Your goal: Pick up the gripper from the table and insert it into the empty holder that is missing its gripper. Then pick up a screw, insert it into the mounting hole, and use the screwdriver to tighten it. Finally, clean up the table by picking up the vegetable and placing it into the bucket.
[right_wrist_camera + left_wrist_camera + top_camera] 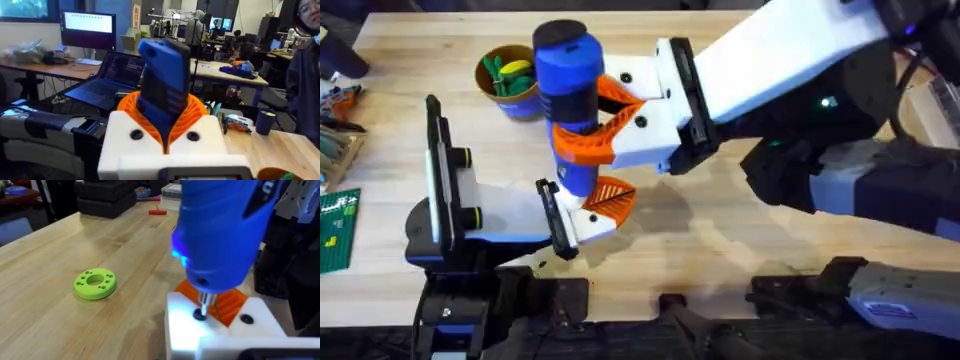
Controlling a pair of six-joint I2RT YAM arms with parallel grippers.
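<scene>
1. Right gripper [595, 120] clamped on the screwdriver [567, 70], orange pads [192, 117] wrapped round the blue body; held upright so the bit drives straight down.
2. Driver tip [205, 300] seated on a black screw [200, 314] in the holder [220, 330]; blue light glowing at the nose, so tightening looks to be the step in hand.
3. Orange gripper [610, 198] already sitting in the holder, directly under the driver; insertion looks done.
4. Left gripper: the holder is one of its own finger mounts, parked low and level at the near table edge, probably to give the driver a steady target. Open or closed: cannot tell.
5. Second black screw [246, 319] beside the first on the white face.
6. Green disc [95, 283] on bare table, well apart from the work; not in the way.
7. Bucket [510, 80] at the far side, behind the driver, already holding green and yellow bits; whether the vegetable is among them, cannot tell.
8. Obstruction: right arm spans the table near the bucket; needs to put the driver down before cleanup.
</scene>
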